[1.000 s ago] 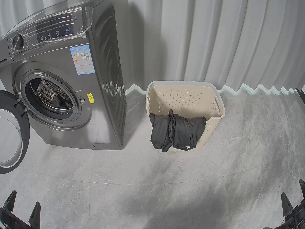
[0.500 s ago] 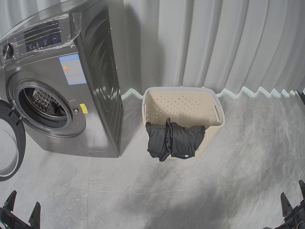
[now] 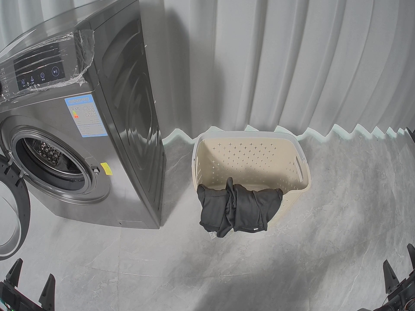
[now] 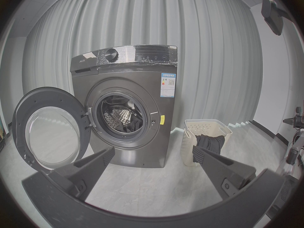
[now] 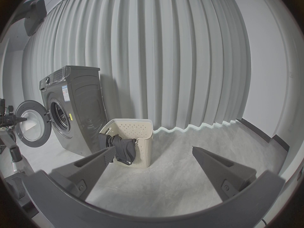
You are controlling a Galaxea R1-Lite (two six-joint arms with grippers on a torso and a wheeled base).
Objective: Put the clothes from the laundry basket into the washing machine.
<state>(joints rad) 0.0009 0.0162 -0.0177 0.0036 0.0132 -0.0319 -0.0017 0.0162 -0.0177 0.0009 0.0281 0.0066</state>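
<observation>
Grey floor (image 3: 259,273) spreads beneath us. Nearest, our left gripper (image 3: 32,277) and right gripper (image 3: 397,262), both cut off at the edge, gape wide and empty, well short of the basket (image 3: 250,160). Dark clothes (image 3: 237,210) drape over the basket's near rim. Left of the basket stands the washer (image 3: 125,109), door (image 4: 52,127) open; what lies in its drum (image 4: 122,117) is hard to make out. Curtains (image 3: 281,57) hang behind the basket.
</observation>
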